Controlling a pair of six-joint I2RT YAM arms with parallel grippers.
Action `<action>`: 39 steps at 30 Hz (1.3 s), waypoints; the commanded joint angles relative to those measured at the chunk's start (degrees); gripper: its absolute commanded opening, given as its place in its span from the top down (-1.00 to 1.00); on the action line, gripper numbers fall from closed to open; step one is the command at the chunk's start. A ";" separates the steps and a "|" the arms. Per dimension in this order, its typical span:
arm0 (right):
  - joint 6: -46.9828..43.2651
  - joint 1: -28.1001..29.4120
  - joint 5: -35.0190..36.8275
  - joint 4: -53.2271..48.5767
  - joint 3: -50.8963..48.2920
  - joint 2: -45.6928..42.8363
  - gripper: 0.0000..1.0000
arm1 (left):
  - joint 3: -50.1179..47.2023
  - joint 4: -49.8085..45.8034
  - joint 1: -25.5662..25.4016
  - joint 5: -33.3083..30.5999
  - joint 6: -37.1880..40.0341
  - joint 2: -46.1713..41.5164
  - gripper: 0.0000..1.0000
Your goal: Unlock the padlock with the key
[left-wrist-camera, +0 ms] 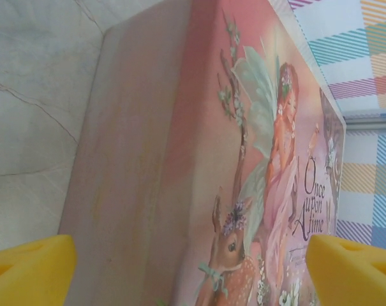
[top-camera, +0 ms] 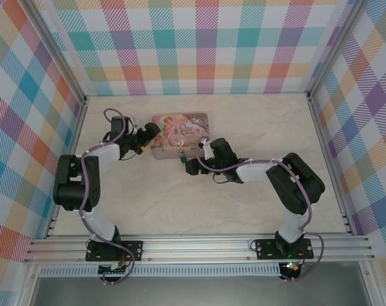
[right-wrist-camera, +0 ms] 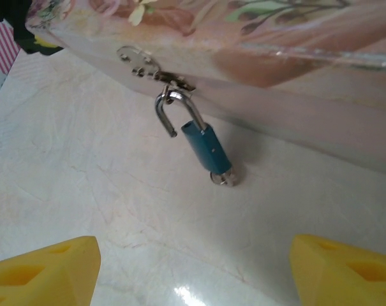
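The padlock, blue-teal with a silvery shackle, hangs from the hasp on the front of the pink tin and slants down to the table. One shackle leg ends free, outside the body. The key is stuck in the padlock's lower end, resting on the table. My right gripper is open, a short way in front of the key, its yellow fingertips wide apart and holding nothing. My left gripper is open at the tin's left end, with the fingertips either side of its corner.
In the top view the tin lies at mid-table with my left gripper at its left end and my right gripper at its front. Checked walls enclose the marble tabletop, and a metal rail runs along the near edge.
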 commanded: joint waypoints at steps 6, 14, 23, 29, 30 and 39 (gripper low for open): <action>-4.58 -0.19 2.96 3.72 4.23 4.08 -0.42 | -1.38 1.78 -2.58 0.72 -0.63 -1.19 -0.83; -6.00 -2.98 -1.30 7.90 4.06 7.17 -0.31 | -2.57 2.97 -4.62 0.26 -2.38 -1.46 -0.80; -5.71 -4.83 -8.27 12.92 2.17 8.66 -0.22 | -2.44 2.66 -5.79 -0.88 -3.23 -1.87 -0.80; -2.34 -6.05 -11.85 18.47 0.37 10.03 -0.15 | -3.16 2.73 -6.43 -1.79 -3.57 -2.27 -0.80; -1.85 -6.08 -12.18 18.84 0.22 10.15 -0.14 | -3.35 2.90 -6.52 -1.94 -3.68 -2.32 -0.80; 2.03 -6.06 -11.69 20.79 -1.57 11.17 -0.07 | -3.97 3.88 -6.83 -1.98 -4.36 -2.16 -0.80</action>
